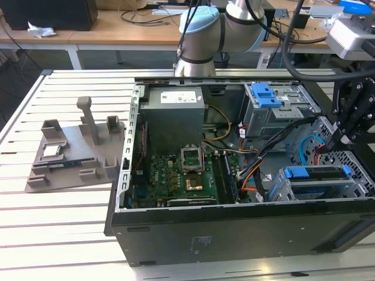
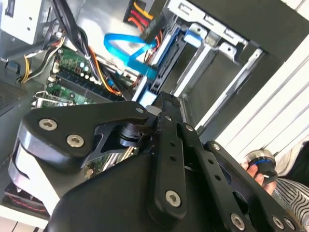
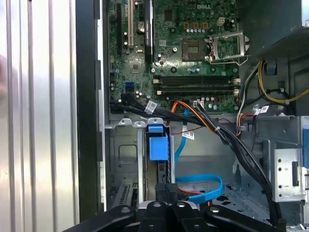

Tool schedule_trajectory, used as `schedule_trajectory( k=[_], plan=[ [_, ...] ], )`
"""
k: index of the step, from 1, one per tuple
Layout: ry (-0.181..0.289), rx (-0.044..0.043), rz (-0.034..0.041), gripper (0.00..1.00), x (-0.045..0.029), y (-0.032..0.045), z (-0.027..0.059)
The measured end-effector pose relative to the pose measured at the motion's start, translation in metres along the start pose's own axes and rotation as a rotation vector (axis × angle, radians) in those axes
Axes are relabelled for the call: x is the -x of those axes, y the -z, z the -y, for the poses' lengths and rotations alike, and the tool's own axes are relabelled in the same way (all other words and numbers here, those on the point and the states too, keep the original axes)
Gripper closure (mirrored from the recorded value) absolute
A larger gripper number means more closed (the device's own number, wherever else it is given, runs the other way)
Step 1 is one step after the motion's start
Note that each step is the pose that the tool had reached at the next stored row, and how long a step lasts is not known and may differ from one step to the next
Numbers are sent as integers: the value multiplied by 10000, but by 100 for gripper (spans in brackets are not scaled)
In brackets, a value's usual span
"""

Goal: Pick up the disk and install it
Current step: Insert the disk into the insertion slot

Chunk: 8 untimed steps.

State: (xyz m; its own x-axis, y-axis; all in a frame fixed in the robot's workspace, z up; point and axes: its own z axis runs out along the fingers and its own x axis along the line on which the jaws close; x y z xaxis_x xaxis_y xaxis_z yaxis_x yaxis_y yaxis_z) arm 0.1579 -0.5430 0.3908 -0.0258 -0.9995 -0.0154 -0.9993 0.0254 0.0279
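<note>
The disk stands on edge in the lower drive cage at the exterior view's right end of the open computer case, its blue carrier bracket running along the top. Both wrist views look down on that bracket in its slot. My gripper hangs just above the disk's end nearest the case's outer wall. In both wrist views the black fingers sit pressed together, and I see nothing between them. Whether the tips touch the bracket I cannot tell.
Black, orange and blue cables run beside the drive cage. A second cage with a blue latch sits behind, with the motherboard and power supply further along. A grey fixture holds a chip. A hand is beside the case.
</note>
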Motion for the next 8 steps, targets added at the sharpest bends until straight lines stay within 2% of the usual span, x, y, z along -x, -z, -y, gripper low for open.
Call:
schedule_trajectory(
  k=[4, 8],
  plan=[
    [-3, 20, -68, 89, 26, -69, 94],
    [-4, 30, -131, 89, 47, -141, 150]
  ],
)
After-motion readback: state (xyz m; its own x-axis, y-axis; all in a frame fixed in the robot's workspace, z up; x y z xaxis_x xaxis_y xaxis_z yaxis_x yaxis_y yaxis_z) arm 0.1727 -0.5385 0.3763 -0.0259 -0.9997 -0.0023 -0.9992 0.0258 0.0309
